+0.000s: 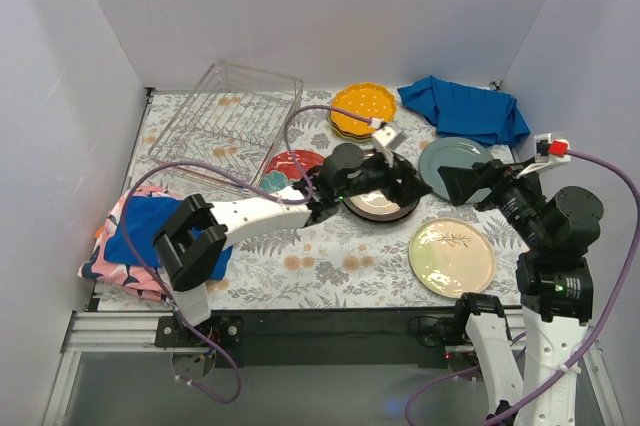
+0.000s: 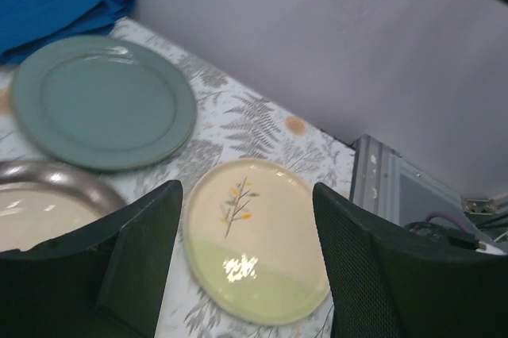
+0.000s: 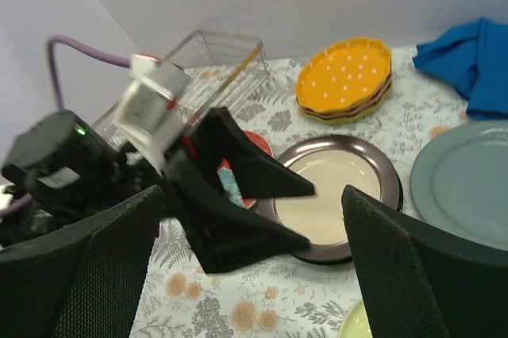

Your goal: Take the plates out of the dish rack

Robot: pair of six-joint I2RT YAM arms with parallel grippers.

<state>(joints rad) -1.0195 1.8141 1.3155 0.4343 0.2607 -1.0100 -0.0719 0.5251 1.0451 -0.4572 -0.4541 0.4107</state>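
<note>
Black left gripper [image 2: 244, 203] gapes wide, empty, over the dark-rimmed plate [image 3: 333, 195].

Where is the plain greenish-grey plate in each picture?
Top view: the grey plate lies flat on the table, right of the middle.
Left wrist view: upper left, whole plate showing.
Right wrist view: at the right edge, partly cut off.
Shared landmark: the blue cloth lies just beyond the plate in all three.
</note>
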